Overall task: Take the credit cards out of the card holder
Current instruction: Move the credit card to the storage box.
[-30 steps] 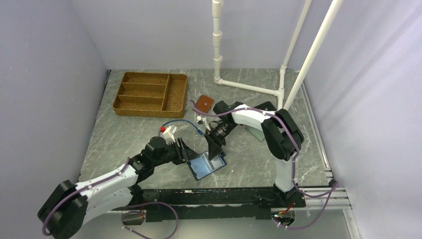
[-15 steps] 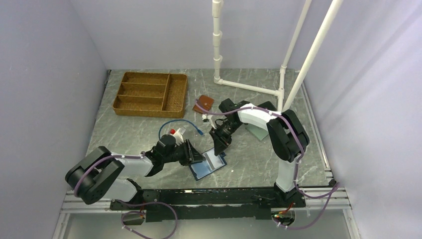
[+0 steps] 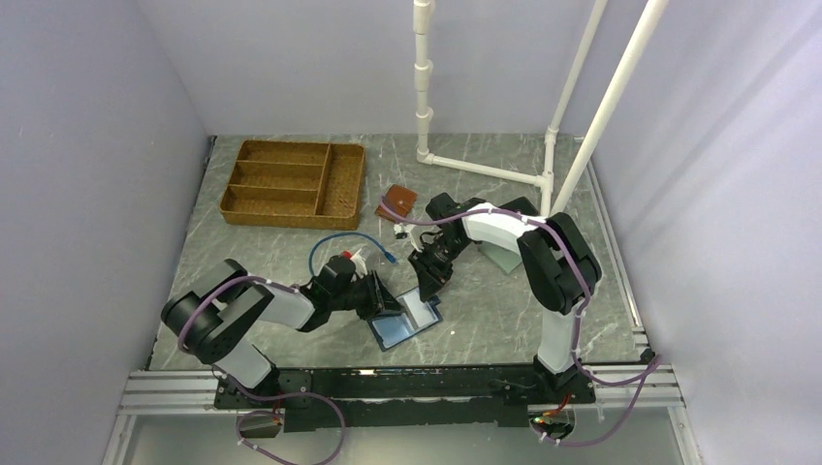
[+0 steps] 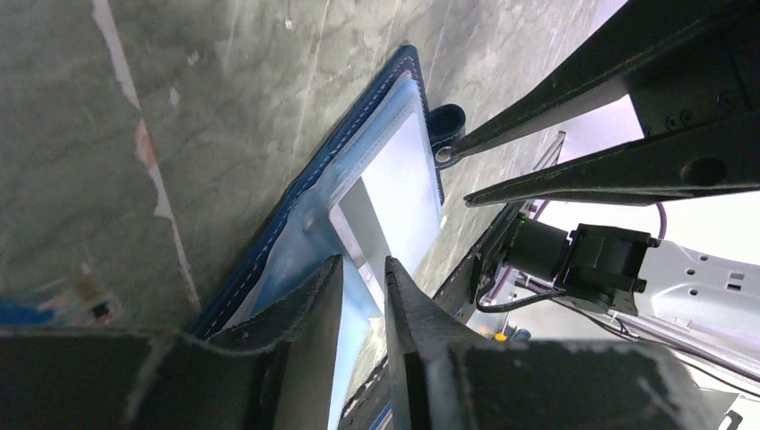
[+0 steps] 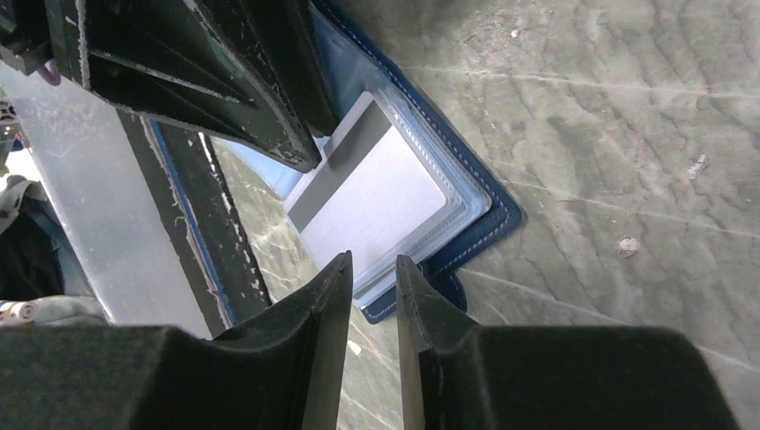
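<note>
left jaws: my left gripper (image 4: 363,269) has its fingers drawn near together with a thin slit between. Pale blue lining shows in the slit; can't tell if it's pinched.
right jaws: my right gripper (image 5: 372,262) is also down to a narrow slit, tips at the card's 12 o'clock edge. Can't tell if it's gripping.
card: credit card (image 5: 376,193), pale grey with a dark stripe down one long edge. Thin, flat, stiff-looking. It lies at the clear sleeves; how far out is unclear.
holder: card holder (image 3: 402,325) lies open flat, at 6 o'clock from the table (image 3: 252,262) middle. Left gripper at its 9, right at its 12.
holder make: navy leather, pale stitching, glossy blue lining, stacked clear plastic sleeves, rounded corners, snap tab (image 4: 445,116).
step, my call: pin the holder with the left. The right nips only the card edge, not the sleeve, then slides it out flat along the pocket.
risk, my call: slick plastic and a thin card, so the tips may skate or drag the holder along.
surface: grey marbled, matte.
</note>
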